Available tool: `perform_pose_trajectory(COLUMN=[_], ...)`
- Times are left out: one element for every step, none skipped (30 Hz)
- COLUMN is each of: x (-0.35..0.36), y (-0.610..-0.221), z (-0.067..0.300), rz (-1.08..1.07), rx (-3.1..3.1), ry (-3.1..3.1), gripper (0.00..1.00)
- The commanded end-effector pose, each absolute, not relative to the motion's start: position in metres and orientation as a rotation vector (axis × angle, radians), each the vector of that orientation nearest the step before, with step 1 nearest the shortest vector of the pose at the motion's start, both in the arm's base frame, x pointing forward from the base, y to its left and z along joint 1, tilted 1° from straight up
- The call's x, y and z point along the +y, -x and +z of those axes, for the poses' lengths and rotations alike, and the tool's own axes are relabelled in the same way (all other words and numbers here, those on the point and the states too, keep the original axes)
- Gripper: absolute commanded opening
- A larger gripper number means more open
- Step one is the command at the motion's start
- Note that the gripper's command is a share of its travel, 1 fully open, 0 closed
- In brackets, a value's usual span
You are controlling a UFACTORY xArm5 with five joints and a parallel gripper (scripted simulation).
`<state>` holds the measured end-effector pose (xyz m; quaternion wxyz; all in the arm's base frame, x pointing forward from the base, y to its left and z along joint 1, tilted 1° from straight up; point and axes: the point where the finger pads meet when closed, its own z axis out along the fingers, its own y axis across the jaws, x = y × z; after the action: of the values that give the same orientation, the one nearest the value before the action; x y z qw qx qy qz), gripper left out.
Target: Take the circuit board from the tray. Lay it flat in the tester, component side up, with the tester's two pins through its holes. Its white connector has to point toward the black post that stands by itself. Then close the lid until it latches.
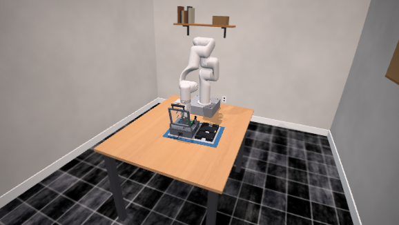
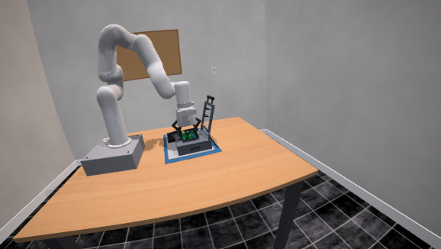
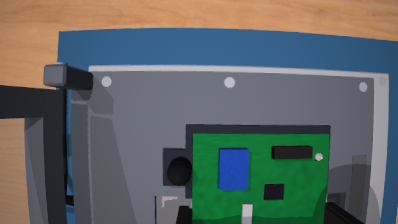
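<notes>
My gripper [image 2: 189, 135] [image 3: 261, 215] points down over the tester [image 1: 179, 132] [image 2: 194, 147] [image 3: 150, 100] and is shut on the green circuit board [image 2: 187, 136] [image 3: 295, 172], a fingertip against each side edge. The board is level, component side up, over the tester's dark pocket; the gap beneath it cannot be judged. A pale round spot, perhaps a pin, shows near its right edge in the wrist view. A white part [image 3: 247, 212], perhaps the connector, is cut off by the lower edge. The lid [image 1: 178, 106] [image 2: 212, 114] [image 3: 54, 165] stands open. A round black piece [image 3: 179, 171] lies beside the pocket.
The black tray [image 1: 207, 132] [image 2: 171, 137] is beside the tester on the blue-edged mat [image 1: 222, 135] [image 2: 166, 154] [image 3: 200, 47]. The raised lid stands close to the gripper on the side away from the robot base [image 1: 207, 108] [image 2: 111, 160].
</notes>
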<state>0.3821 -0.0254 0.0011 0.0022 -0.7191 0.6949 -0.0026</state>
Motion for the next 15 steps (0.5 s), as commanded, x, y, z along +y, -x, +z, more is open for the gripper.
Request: perform_pose_trajectory(x=[-0.0255, -0.0255, -0.0255, -0.0255, -0.0255, -0.0255, -0.0255, -0.0255, -0.0255, -0.0255, -0.0255, -0.0255, -0.0255, -0.0256, -0.0256], y=[-0.3843, -0.3843, -0.3843, -0.3843, -0.3843, -0.3843, -0.3843, -0.3843, -0.3843, -0.3843, -0.3844, -0.3844, -0.3844, -0.3844, -0.3844], z=[0.002, 0.002, 0.0018, 0.0016, 0.0014, 0.0011, 0.0009, 0.0007, 0.0005, 0.0003, 0.0002, 0.0001, 0.0, -0.0001, -0.0001], rz=[-0.015, -0.015, -0.015, -0.015, -0.015, -0.015, -0.015, -0.015, -0.015, -0.015, -0.015, -0.015, -0.015, -0.015, -0.015], rx=[2.177, 2.177, 2.177, 2.177, 2.177, 2.177, 2.177, 2.177, 2.177, 2.177, 2.177, 2.177, 2.177, 2.177, 2.177], ry=[2.254, 2.254, 2.254, 2.254, 2.254, 2.254, 2.254, 2.254, 2.254, 2.254, 2.254, 2.254, 2.254, 2.254, 2.254], gripper=[0.79, 0.79, 0.79, 0.79, 0.79, 0.79, 0.79, 0.79, 0.79, 0.79, 0.79, 0.79, 0.79, 0.79, 0.79])
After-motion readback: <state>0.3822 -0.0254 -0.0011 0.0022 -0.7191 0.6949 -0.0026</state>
